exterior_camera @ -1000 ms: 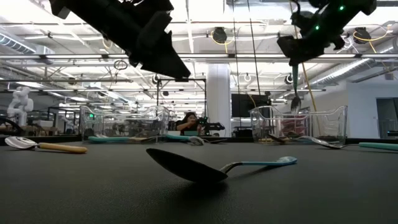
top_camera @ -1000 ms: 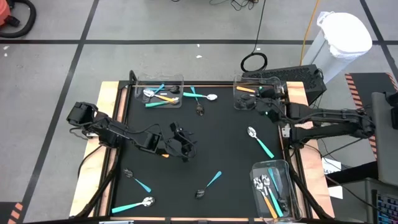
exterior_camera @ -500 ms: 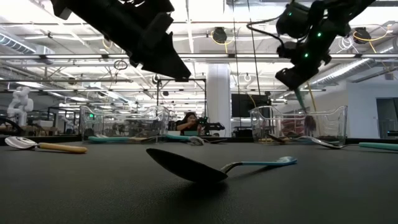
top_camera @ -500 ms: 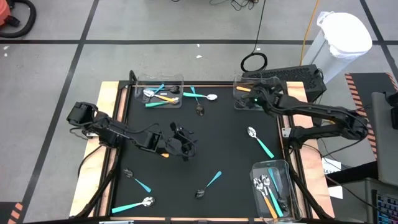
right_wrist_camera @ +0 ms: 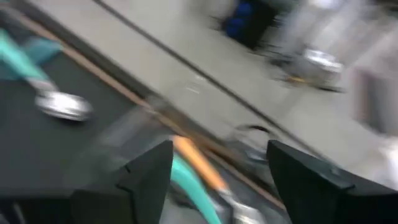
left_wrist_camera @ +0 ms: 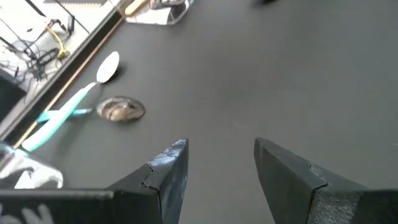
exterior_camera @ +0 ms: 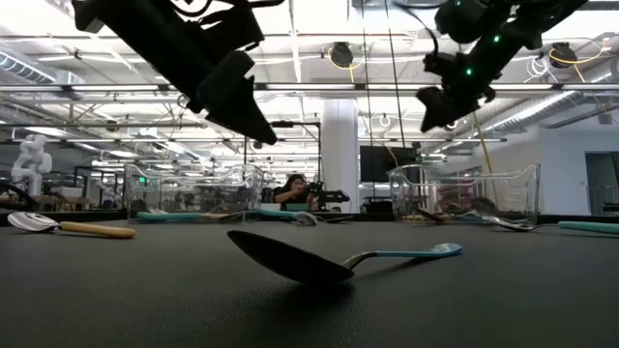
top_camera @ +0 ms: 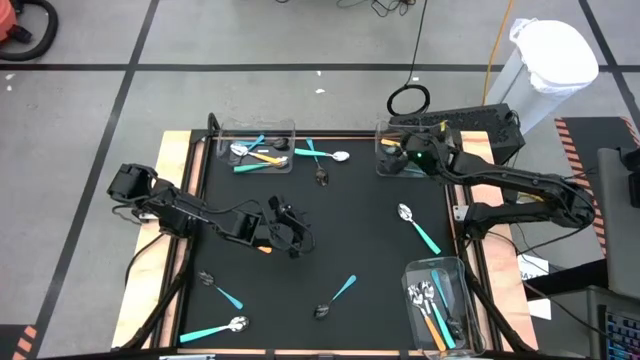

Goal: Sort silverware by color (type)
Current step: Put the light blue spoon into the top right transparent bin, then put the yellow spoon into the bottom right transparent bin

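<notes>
Overhead, the right gripper (top_camera: 408,157) hangs above the clear bin (top_camera: 383,127) at the mat's 1 o'clock corner, jaws spread and empty; its wrist view shows the two fingers (right_wrist_camera: 149,171) apart, with an orange handle (right_wrist_camera: 199,162) and a teal one blurred between them in the bin, and a silver spoon head (right_wrist_camera: 62,106) lying on the mat. The left gripper (top_camera: 293,238) hovers near the mat's centre, jaws parted, holding nothing; its wrist view shows bare dark mat (left_wrist_camera: 249,74) between the fingers, plus a teal-handled spoon (left_wrist_camera: 78,99) and a dark spoon head (left_wrist_camera: 122,109) by the wooden edge.

Only the high view shows the silverware's spread: spoons in the 11 o'clock bin (top_camera: 291,126), several in the 5 o'clock bin (top_camera: 410,268), and loose pieces at 12, 3, 6 and 7 o'clock. The low view alone shows both grippers raised clear of the mat, and a dark spoon with a teal handle (exterior_camera: 309,261) lying closest.
</notes>
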